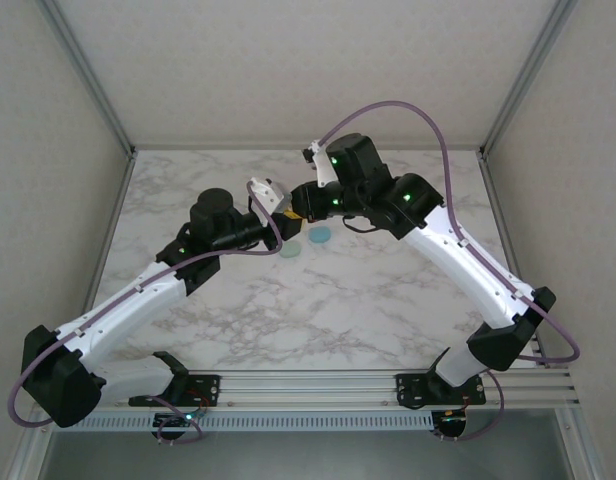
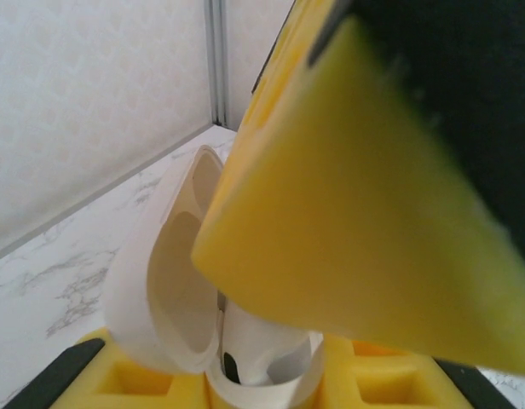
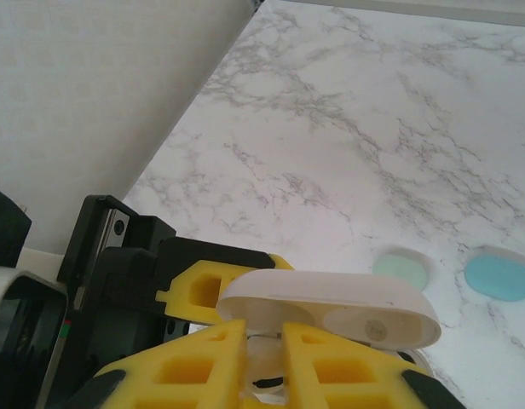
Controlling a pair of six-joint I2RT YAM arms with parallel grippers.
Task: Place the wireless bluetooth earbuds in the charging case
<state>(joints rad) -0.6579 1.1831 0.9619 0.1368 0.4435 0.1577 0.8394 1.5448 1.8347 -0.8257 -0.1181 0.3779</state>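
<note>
My left gripper (image 1: 277, 222) is shut on the white charging case (image 2: 152, 281), which stands between its yellow fingers with the lid (image 3: 331, 298) swung open. My right gripper (image 1: 296, 207) meets it from above, part open over a white earbud (image 3: 264, 375) that sits low in the case's mouth. In the left wrist view the earbud (image 2: 254, 349) rests inside the case body, a dark spot on it, under the right gripper's big yellow finger (image 2: 356, 213). The two grippers touch over the back middle of the marble table (image 1: 368, 300).
A teal rounded piece (image 1: 319, 236) and a pale mint one (image 1: 290, 250) lie on the table just in front of the grippers; the right wrist view shows them as teal (image 3: 499, 275) and mint (image 3: 401, 268). Walls close the table at the back and sides.
</note>
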